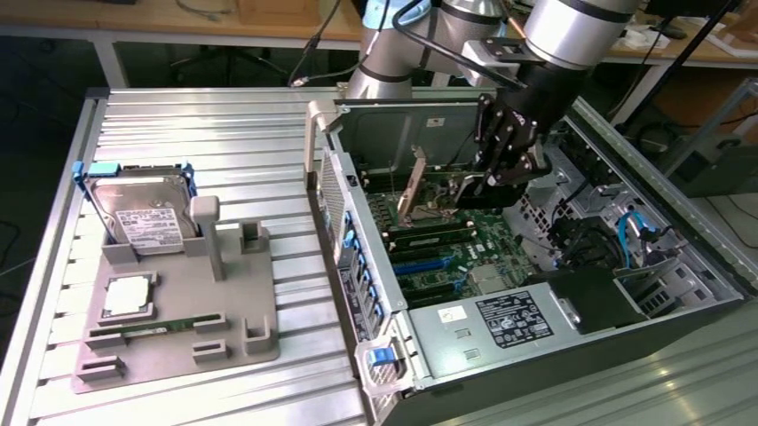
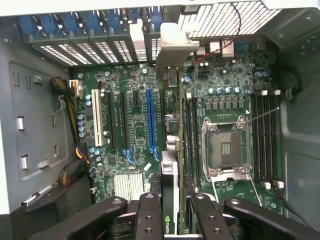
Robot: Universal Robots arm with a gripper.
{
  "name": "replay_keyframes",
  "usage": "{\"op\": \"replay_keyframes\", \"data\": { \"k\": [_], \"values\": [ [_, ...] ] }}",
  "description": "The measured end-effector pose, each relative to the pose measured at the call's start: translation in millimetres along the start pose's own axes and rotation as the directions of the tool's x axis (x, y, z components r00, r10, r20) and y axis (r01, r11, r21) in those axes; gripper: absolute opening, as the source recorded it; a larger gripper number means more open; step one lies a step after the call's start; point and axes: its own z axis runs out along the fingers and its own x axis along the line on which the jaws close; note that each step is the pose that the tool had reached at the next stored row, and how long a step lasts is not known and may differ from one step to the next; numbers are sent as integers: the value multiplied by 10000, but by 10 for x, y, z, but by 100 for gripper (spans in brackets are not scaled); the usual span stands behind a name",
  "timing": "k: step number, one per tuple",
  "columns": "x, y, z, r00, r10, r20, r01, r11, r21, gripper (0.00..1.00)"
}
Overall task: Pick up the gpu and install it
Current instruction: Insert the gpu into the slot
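My gripper (image 1: 500,169) reaches down into the open computer case (image 1: 391,115), over the green motherboard (image 1: 445,248). It is shut on the gpu (image 1: 480,192), a thin dark card held edge-on between the two black fingers (image 2: 149,215). In the wrist view the gpu (image 2: 170,172) runs away from my gripper (image 2: 173,217) to its pale silver bracket (image 2: 172,47) by the case's rear slot openings. The card hangs over the board between the long blue slot (image 2: 151,120) and the black memory slots (image 2: 190,135). Whether its lower edge touches a slot is hidden.
Left of the case, a grey fixture tray (image 1: 255,293) holds the hard drive in a blue frame (image 1: 137,209), a CPU (image 1: 128,295) and a green memory stick (image 1: 154,328). Case walls, the open CPU socket (image 2: 225,147), the power supply (image 1: 498,321) and cables (image 1: 634,226) surround my gripper.
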Motion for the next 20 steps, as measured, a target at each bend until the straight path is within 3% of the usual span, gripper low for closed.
{"op": "replay_keyframes", "data": {
  "k": [20],
  "values": [
    [-5, 8, 14, 10000, -7, -5, 7, 10000, 13, 27]
  ]
}}
